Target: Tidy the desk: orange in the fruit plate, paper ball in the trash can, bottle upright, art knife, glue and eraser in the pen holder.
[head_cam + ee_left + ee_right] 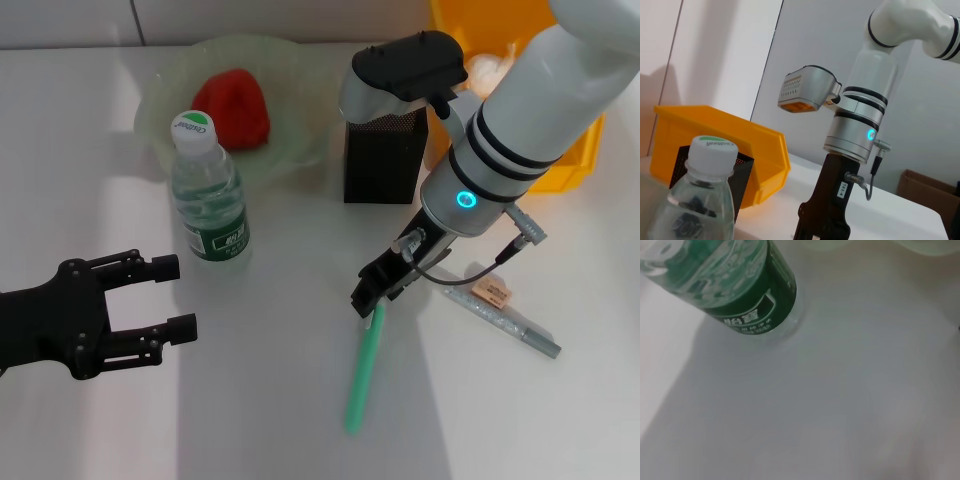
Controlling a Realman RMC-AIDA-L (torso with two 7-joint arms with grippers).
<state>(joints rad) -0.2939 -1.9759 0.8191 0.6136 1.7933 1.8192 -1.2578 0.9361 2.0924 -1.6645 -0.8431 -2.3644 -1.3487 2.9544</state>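
Observation:
The red-orange orange (pixel 232 105) lies in the pale-green fruit plate (pixel 160 125). In front of it the bottle (pixel 208 190) (pixel 702 200) (pixel 750 290) stands upright. The black mesh pen holder (pixel 380 165) (pixel 742 172) is partly hidden by my right wrist. A white paper ball (pixel 485 68) shows inside the yellow trash can (pixel 575 165) (pixel 725 132). A slim green stick (pixel 362 370) lies on the table, with my right gripper (pixel 375 292) at its upper end. I cannot tell whether it is the knife or the glue. The tan eraser (pixel 492 291) lies beside a grey stick (pixel 505 320). My left gripper (pixel 175 297) is open at the lower left.
The white table (pixel 280 400) ends at a wall behind the plate and the trash can. In the left wrist view a brown cardboard box (pixel 925 192) stands beyond the table's far side. My right arm (pixel 520 130) reaches over the pen holder and the trash can.

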